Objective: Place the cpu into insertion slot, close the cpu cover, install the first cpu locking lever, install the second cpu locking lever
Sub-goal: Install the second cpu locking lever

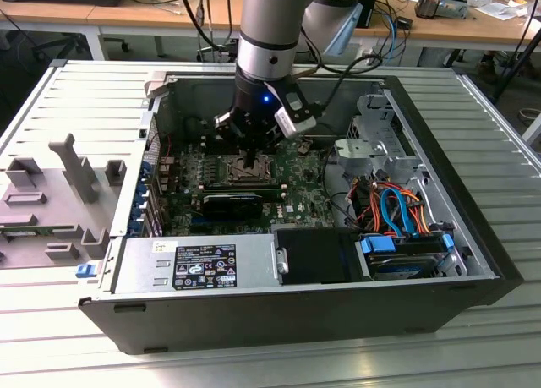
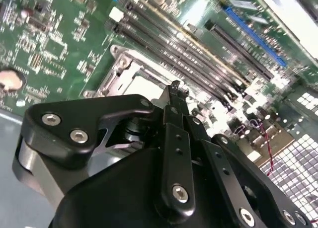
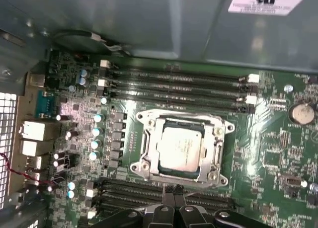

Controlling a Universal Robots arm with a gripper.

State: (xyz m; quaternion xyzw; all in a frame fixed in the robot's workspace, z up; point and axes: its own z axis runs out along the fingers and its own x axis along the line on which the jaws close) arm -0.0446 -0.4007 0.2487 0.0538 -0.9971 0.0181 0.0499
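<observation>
A ribbed grey metal bench point(image 1: 473, 354) carries an open computer case point(image 1: 279, 316) at the centre of the exterior view, with wooden desks and cables across the top of that frame. The arm point(image 1: 270, 33) drops from the top centre into the case.

The claw point(image 1: 254, 154) sits low over the green board point(image 1: 308, 198). In the second wrist view the claw point(image 2: 175, 91) looks clenched, its black fingers point(image 2: 174, 109) pressed together to one narrow tip with nothing between them, hanging just beside the socket's edge; whether the tip touches is unclear. In the first wrist view the same black tip point(image 3: 174, 190) comes up at bottom centre, just beside the near edge of the cover point(image 3: 218, 153).

That view gives what the exterior one hides behind the claw: the cpu point(image 3: 180, 147), a flat square with a dull silver top, lies in the slot point(image 3: 161, 166), and the thin silver cover frame lies flat around it, its cut-out showing the chip. Long black memory slots point(image 3: 179, 81) run above and below the socket. A round coin cell point(image 3: 301, 113) sits at right.

In the exterior view, orange and blue cables point(image 1: 393, 206) curl at the right and a labelled grey power box point(image 1: 199, 265) lies lower left.
</observation>
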